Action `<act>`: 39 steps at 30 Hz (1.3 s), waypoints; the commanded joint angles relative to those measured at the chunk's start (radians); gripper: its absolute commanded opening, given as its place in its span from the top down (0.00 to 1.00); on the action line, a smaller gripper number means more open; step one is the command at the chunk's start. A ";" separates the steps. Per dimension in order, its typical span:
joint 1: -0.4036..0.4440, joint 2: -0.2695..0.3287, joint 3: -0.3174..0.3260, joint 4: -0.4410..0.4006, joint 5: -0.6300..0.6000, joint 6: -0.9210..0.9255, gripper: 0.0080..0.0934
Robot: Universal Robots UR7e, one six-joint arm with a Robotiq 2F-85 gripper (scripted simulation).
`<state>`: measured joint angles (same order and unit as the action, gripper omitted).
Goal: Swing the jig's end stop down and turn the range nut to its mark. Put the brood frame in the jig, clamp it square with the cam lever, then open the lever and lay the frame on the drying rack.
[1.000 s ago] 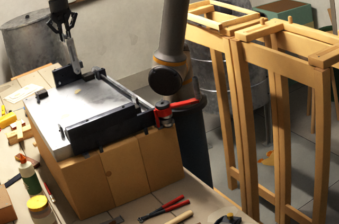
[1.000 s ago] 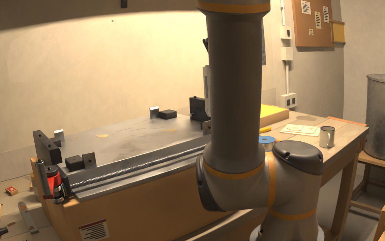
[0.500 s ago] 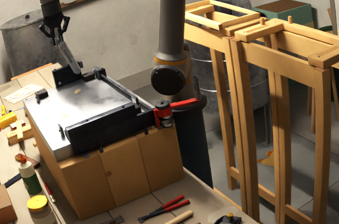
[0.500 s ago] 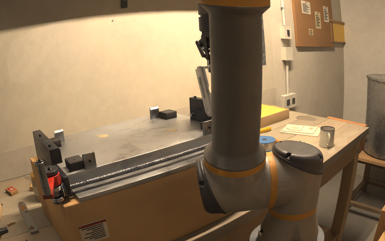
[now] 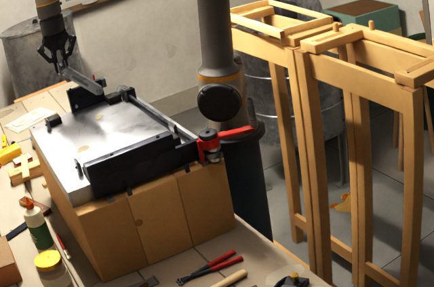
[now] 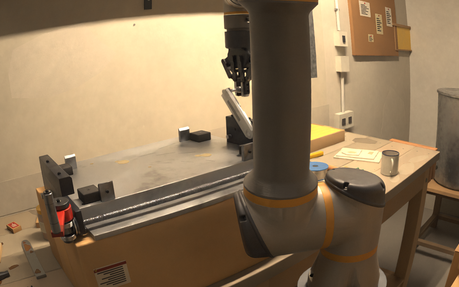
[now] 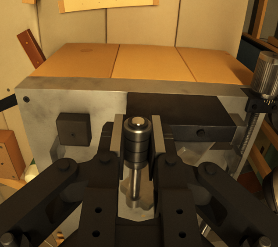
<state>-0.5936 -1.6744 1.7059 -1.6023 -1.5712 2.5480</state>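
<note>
The grey end stop arm [image 5: 81,81] [image 6: 237,113] leans at a slant from its black pivot block [image 5: 84,96] at the far end of the jig's steel plate [image 5: 105,129]. The end stop's ringed handle knob [image 7: 137,140] is held in my closed gripper [image 5: 60,65] [image 6: 239,93] [image 7: 137,148] at the arm's raised tip. The knurled range nut [image 7: 265,74] sits on the threaded rod [image 6: 160,201] along the plate's edge. The red cam lever [image 5: 224,135] [image 6: 61,217] sits at the near corner. The brood frame [image 5: 280,19] lies on top of the wooden rack [image 5: 350,101].
Behind the jig stand a plastered wall and a grey metal drum [image 5: 24,49]. The arm's own column [image 6: 281,107] rises beside the plate. Glue bottle [image 5: 36,224], pliers [image 5: 210,266], wood scraps and a mug [image 6: 390,162] lie about the bench.
</note>
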 commanded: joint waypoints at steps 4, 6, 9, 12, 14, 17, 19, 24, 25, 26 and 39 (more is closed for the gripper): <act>0.012 0.025 0.005 -0.031 0.000 0.012 1.00; 0.018 0.036 0.009 -0.046 0.000 0.018 1.00; 0.024 0.051 0.016 -0.068 0.000 0.024 1.00; 0.029 0.064 0.023 -0.088 0.000 0.029 1.00; 0.032 0.071 0.029 -0.101 0.000 0.032 1.00; 0.035 0.079 0.036 -0.116 0.000 0.035 1.00; 0.036 0.083 0.040 -0.125 0.000 0.036 1.00; 0.038 0.090 0.048 -0.139 0.000 0.038 1.00; 0.039 0.091 0.049 -0.141 0.000 0.039 1.00; 0.039 0.091 0.050 -0.142 0.000 0.039 1.00; 0.039 0.093 0.058 -0.152 0.000 0.039 1.00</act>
<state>-0.5541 -1.5810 1.7633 -1.7561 -1.5701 2.5874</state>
